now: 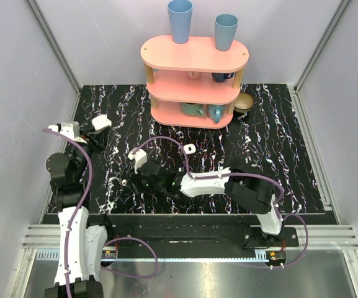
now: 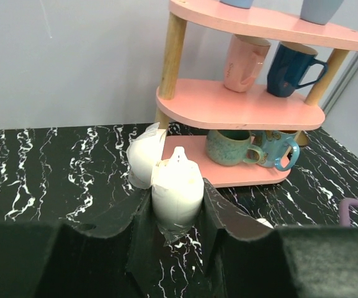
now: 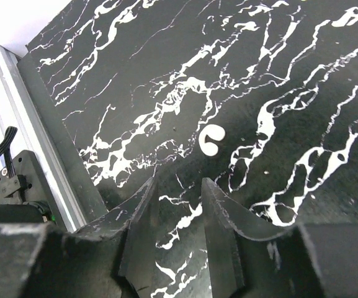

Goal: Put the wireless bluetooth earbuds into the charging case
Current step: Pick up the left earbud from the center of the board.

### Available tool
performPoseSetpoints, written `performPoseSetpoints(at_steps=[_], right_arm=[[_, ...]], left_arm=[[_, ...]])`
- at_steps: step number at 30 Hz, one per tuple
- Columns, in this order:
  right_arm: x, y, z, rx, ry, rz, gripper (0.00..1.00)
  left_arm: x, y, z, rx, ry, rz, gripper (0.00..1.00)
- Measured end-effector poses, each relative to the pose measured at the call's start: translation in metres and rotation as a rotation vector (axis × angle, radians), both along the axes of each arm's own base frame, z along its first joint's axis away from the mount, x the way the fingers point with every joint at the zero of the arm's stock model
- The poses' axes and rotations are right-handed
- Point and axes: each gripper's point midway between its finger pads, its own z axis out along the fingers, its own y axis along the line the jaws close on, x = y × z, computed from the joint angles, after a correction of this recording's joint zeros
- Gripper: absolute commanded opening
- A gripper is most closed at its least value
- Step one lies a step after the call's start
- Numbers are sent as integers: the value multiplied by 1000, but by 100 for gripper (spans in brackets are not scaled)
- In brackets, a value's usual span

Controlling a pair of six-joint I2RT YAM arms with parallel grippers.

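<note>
- Evidently clamped the left end effector (image 2: pixel 177 208) tight on the charging case (image 2: pixel 177 186), lid hinged open toward 10 o'clock.
- Held the right end effector (image 3: pixel 179 186) partway open and empty, low over the bench (image 3: pixel 303 74).
- Found one earbud (image 3: pixel 211 141) loose on the bench, at 1 o'clock just beyond those fingertips.
- Judged the step as fetching that earbud; next called for reaching forward, straddling it and pinching gently.
</note>
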Motion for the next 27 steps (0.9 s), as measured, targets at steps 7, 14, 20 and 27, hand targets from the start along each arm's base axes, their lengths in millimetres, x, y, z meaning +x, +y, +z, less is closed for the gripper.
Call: performPoseSetpoints(at_steps=[7,14,20,27], right_arm=[[0,28,-12,5,10,54,39],[1,54,-20,-17,15,78,39],[3,53,-39,-88,38,63,38],[2,50,-62,-160,72,58,39]], left_arm=[[1,10,-9,-10,44,37,0],[0,11,-8,-8,56,39,0],[-1,10,-9,0,66,34,0],[-2,8,-9,6,65,18,0]])
